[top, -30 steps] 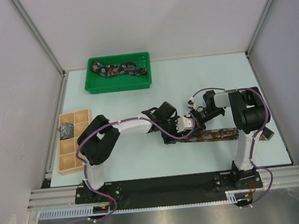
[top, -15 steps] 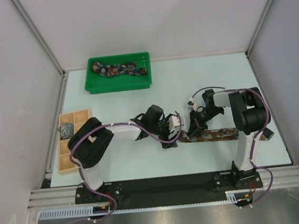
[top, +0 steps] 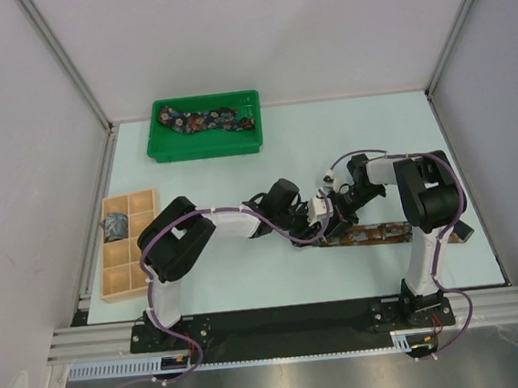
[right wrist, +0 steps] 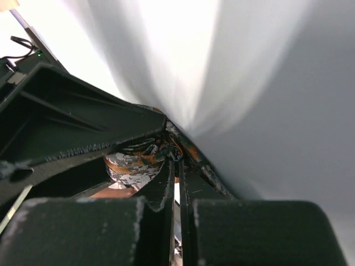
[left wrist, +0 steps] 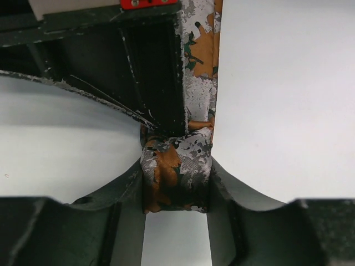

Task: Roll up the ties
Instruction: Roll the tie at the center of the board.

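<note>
The rust-brown tie (top: 382,234) lies flat along the table's right front, and its left end is wound into a small roll (left wrist: 176,174). My left gripper (left wrist: 176,169) is shut on that roll, one finger pressing each side. From the roll the tie's flat strip (left wrist: 201,72) runs away from it. My right gripper (right wrist: 178,159) is shut, its tips buried in the core of the roll (right wrist: 133,163). In the top view the left gripper (top: 322,217) and the right gripper (top: 340,214) meet at the tie's left end.
A green tray (top: 159,153) at the back left holds a dark navy floral tie (top: 206,121). A tan wooden compartment box (top: 120,279) at the left edge has a grey-blue rolled tie (top: 115,226) in one cell. Metal frame posts line the table's sides.
My left gripper opened and drew back to the left, then came back and closed on the tie's rolled end. The right gripper stayed shut at the roll.
</note>
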You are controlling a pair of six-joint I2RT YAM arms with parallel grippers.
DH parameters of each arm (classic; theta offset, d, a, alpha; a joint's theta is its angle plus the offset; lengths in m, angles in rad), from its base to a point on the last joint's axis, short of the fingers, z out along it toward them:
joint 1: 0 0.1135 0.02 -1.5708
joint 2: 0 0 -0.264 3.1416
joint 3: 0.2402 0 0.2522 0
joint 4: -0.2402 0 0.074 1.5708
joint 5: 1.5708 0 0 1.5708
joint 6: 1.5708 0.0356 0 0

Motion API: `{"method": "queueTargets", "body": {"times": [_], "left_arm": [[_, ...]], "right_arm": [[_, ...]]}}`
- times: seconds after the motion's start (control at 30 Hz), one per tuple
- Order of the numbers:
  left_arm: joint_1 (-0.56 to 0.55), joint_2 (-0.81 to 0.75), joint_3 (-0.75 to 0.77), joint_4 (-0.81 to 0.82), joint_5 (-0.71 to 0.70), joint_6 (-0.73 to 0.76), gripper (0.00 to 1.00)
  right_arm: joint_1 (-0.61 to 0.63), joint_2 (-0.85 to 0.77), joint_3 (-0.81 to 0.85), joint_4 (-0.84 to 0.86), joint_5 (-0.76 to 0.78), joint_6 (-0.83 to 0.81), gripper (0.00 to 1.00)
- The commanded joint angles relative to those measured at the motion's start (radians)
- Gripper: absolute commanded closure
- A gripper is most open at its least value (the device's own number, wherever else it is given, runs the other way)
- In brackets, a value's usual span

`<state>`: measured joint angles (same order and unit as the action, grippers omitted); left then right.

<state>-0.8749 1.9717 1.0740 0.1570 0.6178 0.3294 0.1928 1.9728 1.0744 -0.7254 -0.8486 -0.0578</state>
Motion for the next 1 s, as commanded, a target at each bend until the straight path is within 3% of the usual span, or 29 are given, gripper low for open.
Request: {"method": "queueTargets", "body": {"times": [0.0, 0.1, 0.2, 0.23, 0.33, 0.6, 0.77, 0.87, 0.9, 0.93, 0.97], "left_arm": [[-0.012, 0.003, 0.05, -0.204, -0.092, 0.072, 0.65], [-0.018, -0.007, 0.101, -0.377, -0.159, 0.149, 0.75], [-0.022, -0.011, 0.153, -0.555, -0.237, 0.215, 0.8], [-0.022, -0.008, 0.179, -0.597, -0.26, 0.224, 0.81], [-0.026, -0.004, 0.195, -0.675, -0.331, 0.234, 0.81], [-0.067, 0.032, 0.204, -0.685, -0.397, 0.18, 0.78], [-0.072, 0.038, 0.199, -0.672, -0.403, 0.175, 0.76], [-0.072, 0.035, 0.192, -0.662, -0.406, 0.177, 0.74], [-0.07, 0.033, 0.184, -0.657, -0.405, 0.177, 0.73], [-0.07, 0.024, 0.179, -0.643, -0.403, 0.177, 0.7], [-0.068, 0.016, 0.17, -0.633, -0.392, 0.175, 0.62]], "right_arm": [[0.071, 0.064, -0.017, 0.161, 0.062, 0.027, 1.0], [0.085, 0.052, -0.013, 0.185, -0.01, 0.053, 1.0], [0.059, 0.011, -0.011, 0.184, -0.085, 0.053, 0.8], [0.028, -0.005, -0.01, 0.179, -0.102, 0.053, 0.69], [-0.027, -0.045, -0.011, 0.12, -0.176, 0.036, 0.58], [-0.01, -0.069, -0.053, 0.129, -0.32, 0.053, 0.53], [0.017, -0.052, -0.054, 0.165, -0.307, 0.081, 0.56], [0.033, -0.035, -0.051, 0.153, -0.242, 0.061, 0.72], [0.034, -0.029, -0.048, 0.147, -0.218, 0.061, 0.85], [0.034, -0.013, -0.045, 0.133, -0.192, 0.061, 0.93], [0.031, 0.0, -0.041, 0.121, -0.147, 0.034, 1.0]]}}
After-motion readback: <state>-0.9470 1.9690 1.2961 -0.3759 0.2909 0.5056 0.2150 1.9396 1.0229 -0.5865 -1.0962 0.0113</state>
